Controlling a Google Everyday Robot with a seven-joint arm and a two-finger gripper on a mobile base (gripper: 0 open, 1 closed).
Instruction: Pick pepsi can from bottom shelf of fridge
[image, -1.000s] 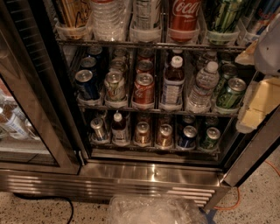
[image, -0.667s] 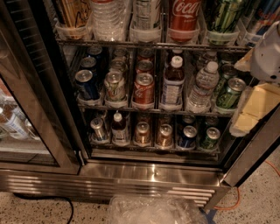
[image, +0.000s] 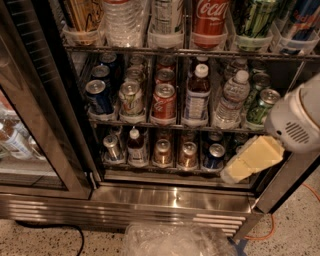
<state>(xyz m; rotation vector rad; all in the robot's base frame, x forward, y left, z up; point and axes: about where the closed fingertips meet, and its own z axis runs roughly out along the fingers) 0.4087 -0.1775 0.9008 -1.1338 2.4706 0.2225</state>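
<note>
While the pepsi can (image: 215, 156) stands at the front of its lane on the bottom shelf (image: 150, 169) of the fridge (image: 175, 199), the step in hand is judged to be the approach.

Layout, referenced to the pepsi can:
- Far left of it: a silver can (image: 112, 146).
- Next: a small dark bottle (image: 135, 147).
- Just left of it: two copper-brown cans (image: 162, 151), the nearer touching or nearly touching its lane.
- Just right of it, and slightly lower: the gripper (image: 239, 169), in front of the shelf edge and apart from the can. Whether it is wide or narrow cannot be told.

Recommended procedure: bring the gripper left until it is centred on the pepsi can, then advance straight along the lane. Grip the can body below the silver rim. Keep clear of the nearer copper-brown can and of the rack above, since clearance looks tight.

Change from the earlier frames: the gripper was higher and further right of the pepsi can, at the level of the middle rack. It now covers the green can that was visible right of the pepsi can. The cans have not moved.
</note>
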